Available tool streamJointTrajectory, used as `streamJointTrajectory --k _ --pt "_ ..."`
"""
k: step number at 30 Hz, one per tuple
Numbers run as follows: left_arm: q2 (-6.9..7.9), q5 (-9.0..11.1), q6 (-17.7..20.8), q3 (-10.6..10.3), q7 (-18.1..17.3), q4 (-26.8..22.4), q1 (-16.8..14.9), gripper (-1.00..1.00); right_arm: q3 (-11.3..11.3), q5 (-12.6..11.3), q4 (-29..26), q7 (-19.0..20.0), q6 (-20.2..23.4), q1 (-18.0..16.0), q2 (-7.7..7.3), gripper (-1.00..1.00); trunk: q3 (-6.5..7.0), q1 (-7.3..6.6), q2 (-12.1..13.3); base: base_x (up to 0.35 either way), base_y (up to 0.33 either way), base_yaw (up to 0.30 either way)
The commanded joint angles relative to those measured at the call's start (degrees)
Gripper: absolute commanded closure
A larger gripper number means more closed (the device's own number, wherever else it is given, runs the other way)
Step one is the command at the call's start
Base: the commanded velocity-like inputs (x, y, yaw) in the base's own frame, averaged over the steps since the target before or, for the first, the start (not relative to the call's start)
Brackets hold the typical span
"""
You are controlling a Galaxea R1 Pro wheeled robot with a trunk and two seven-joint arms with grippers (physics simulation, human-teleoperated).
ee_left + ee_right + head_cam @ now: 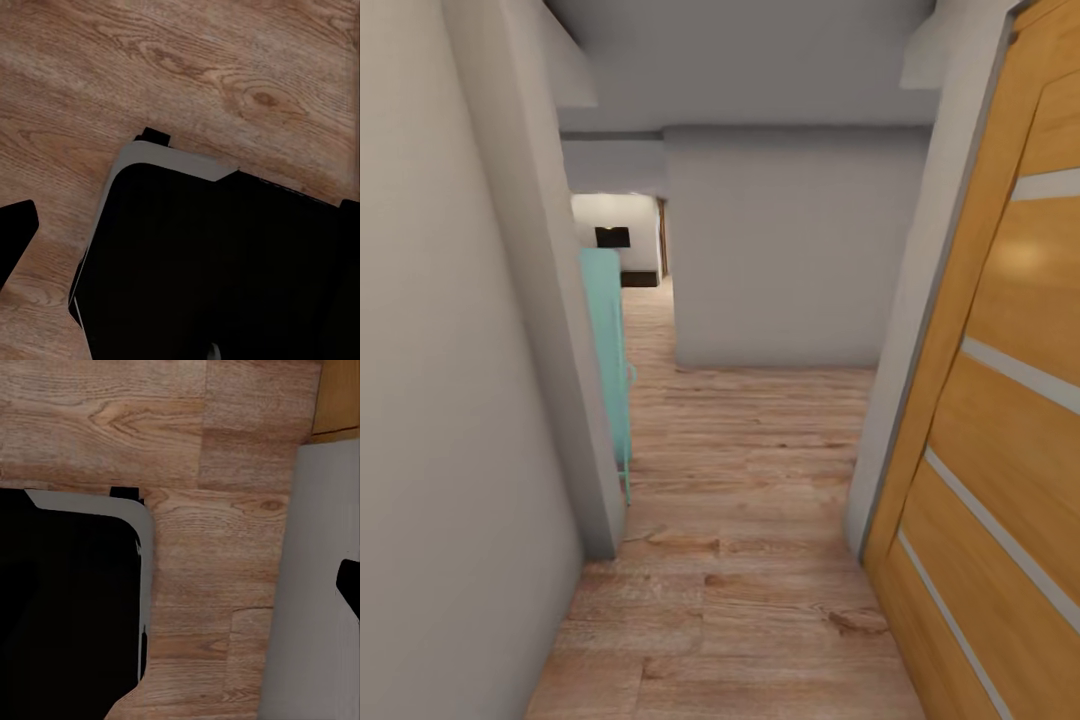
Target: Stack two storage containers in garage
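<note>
Wood-plank floor [760,560] is seen nearest, with the robot's black base [225,270] above it. A closed wooden panel door [1000,400] stands at right. Farther along, a turquoise object [605,340] is set against the left wall [450,350]. Gripper states cannot be told; no container's place is established.

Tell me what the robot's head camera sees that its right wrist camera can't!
Head view alone: a long hallway with a teal thing tucked behind the left wall's corner, and a far room with a dark square on its wall.

Right wrist view alone: the robot's own black base with a grey edge, seen from above.

Both: the wood-plank floor, a grey wall, and the orange wooden door.
</note>
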Motion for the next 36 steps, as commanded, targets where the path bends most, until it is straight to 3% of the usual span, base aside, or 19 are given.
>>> streamJointTrajectory --k 1,36 --pt "-0.02 0.0 -0.2 0.4 0.1 0.0 0.0 -1.0 0.5 -0.5 0.2 0.0 -0.3 -0.1 0.01 -1.0 -0.07 0.06 -0.1 0.321 0.0 0.0" --pt "-0.11 0.0 -0.2 0.3 0.1 0.0 0.0 -1.0 0.4 -0.7 0.2 0.1 -0.5 -0.1 -0.11 -1.0 -0.07 0.06 -0.1 0.321 0.0 0.0"
